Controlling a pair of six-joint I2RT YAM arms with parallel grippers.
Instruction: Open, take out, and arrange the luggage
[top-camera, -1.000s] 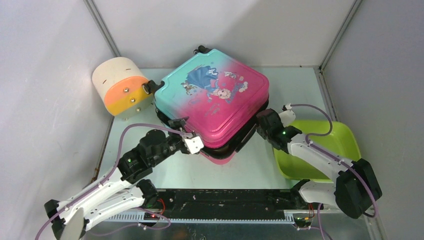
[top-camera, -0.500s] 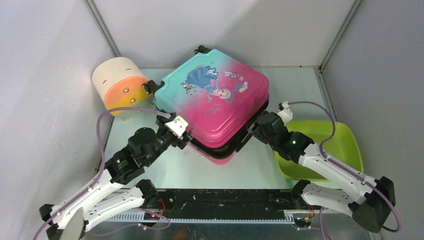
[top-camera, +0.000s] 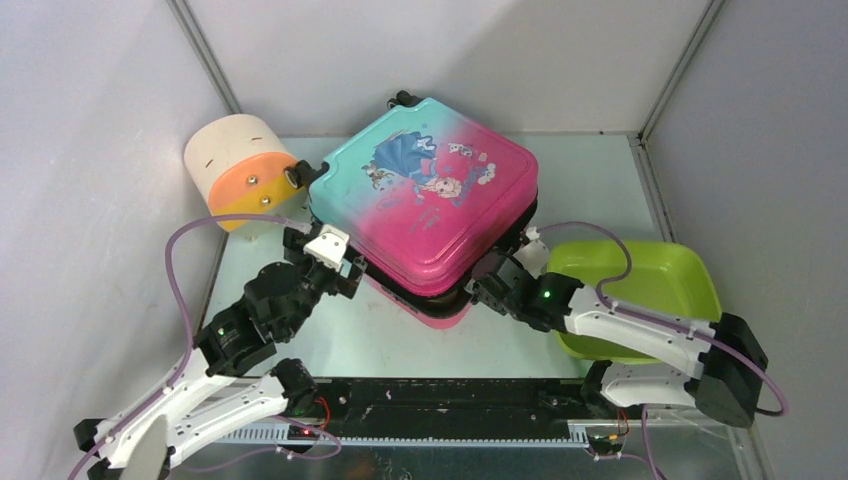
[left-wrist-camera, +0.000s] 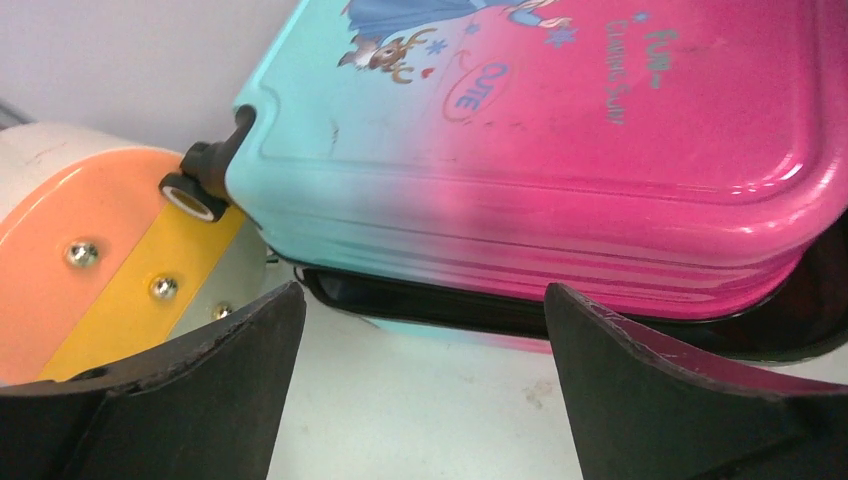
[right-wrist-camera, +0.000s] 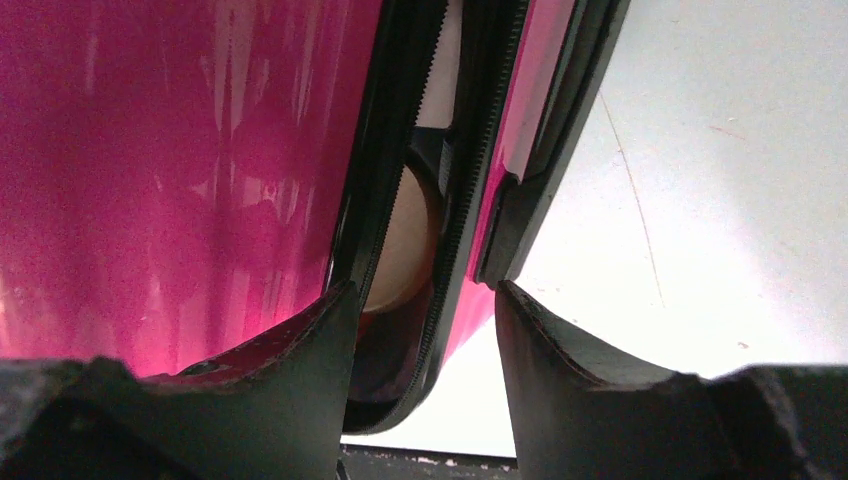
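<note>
Overhead, the suitcase (top-camera: 430, 200) lies flat mid-table (top-camera: 600, 190), halves slightly ajar, between a cream-and-orange cylinder (top-camera: 240, 170) and a lime-green tub (top-camera: 650, 280). The left gripper (top-camera: 325, 250) sits at its near-left edge and the right gripper (top-camera: 490, 285) at its near-right edge.

Left wrist: jaws wide apart, empty, facing the suitcase's side.

Right wrist: jaws apart, straddling the lower half's zip rim; contact unclear.

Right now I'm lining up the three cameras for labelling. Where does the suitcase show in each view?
Top: suitcase in the centre, turned like a diamond.
Left wrist: suitcase fills the upper right, its teal corner at left.
Right wrist: suitcase seen edge-on, its pink shell filling the left.
Shared landmark: the black zip edge between the two shells, in all three views.
</note>
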